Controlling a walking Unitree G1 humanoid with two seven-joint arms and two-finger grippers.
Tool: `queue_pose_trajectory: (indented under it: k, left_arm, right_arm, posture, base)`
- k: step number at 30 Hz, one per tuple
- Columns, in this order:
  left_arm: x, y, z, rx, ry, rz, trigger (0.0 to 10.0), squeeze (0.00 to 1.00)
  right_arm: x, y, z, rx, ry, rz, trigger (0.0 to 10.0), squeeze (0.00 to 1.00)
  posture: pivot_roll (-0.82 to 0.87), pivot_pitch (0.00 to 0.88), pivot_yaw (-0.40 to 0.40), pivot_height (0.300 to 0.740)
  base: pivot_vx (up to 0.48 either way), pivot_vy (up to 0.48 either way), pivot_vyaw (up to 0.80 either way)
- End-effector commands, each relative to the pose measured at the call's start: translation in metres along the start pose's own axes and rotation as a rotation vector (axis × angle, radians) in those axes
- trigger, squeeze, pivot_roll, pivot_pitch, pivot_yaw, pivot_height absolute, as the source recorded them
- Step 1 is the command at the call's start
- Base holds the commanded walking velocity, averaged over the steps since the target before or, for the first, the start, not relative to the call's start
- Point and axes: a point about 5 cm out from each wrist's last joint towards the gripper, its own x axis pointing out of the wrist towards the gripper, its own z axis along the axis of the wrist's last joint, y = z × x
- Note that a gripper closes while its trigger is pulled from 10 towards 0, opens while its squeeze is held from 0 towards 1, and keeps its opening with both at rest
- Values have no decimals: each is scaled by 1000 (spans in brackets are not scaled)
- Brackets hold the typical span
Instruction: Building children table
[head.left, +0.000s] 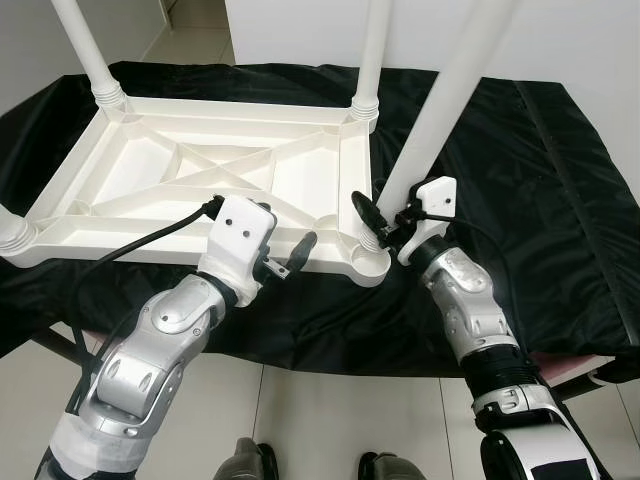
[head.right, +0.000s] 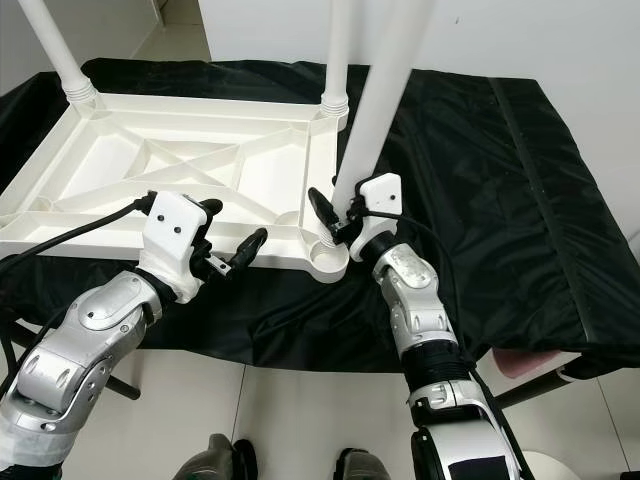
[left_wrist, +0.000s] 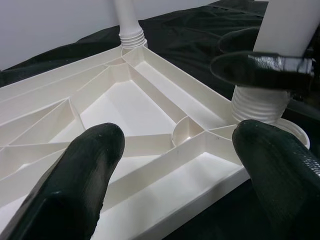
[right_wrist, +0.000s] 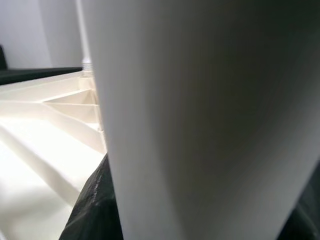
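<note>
Tabletop (head.left: 200, 170) is lying upside down on the black cloth (head.left: 540, 180) covering the bench, its ribbed white underside facing up. Three legs are standing in its corner sockets: the far-left leg (head.left: 85, 45), the far-right leg (head.left: 370, 50), and one at the near-left corner (head.left: 12, 232), cut by the picture's edge. My right tool (head.left: 380, 225) is clamping the fourth leg (head.left: 445, 95) just above its threaded end, one black finger (head.left: 365, 212) on each side, and I am holding that end at the near-right socket (head.left: 370, 262), with the leg leaning away to my right. In the left wrist view the threads (left_wrist: 260, 102) are sitting right over the socket rim; I cannot tell whether they are engaged. My left tool (head.left: 275, 255) is hovering at the near edge of the tabletop, a little to the left of that socket, its fingers (left_wrist: 85, 175) spread apart and gripping nothing. White floor tiles (head.left: 330, 420) are showing below the bench, between my arms.
</note>
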Motion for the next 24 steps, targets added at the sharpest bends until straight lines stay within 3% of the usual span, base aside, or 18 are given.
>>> queue_pose_trajectory:
  k: [1,6,8,24]
  left_arm:
    - [-1,-2,1,19,8,-36,10000,0]
    - [-2,-2,1,23,10,-34,10000,0]
    - [-3,0,2,28,13,-25,10000,0]
    - [-4,-7,0,40,22,-57,10000,0]
  right_arm:
    - [-13,9,-31,26,131,31,10000,0]
    - [-15,14,-30,-12,114,88,10000,0]
    - [-22,16,-30,-82,109,171,10000,0]
    - [-38,13,-36,-113,126,223,10000,0]
  posture:
    - [-25,153,51,740]
    - [-22,157,50,740]
    - [-21,167,49,740]
    - [-30,148,54,740]
  base:
    - [0,0,0]
    - [0,0,0]
    - [0,0,0]
    - [0,0,0]
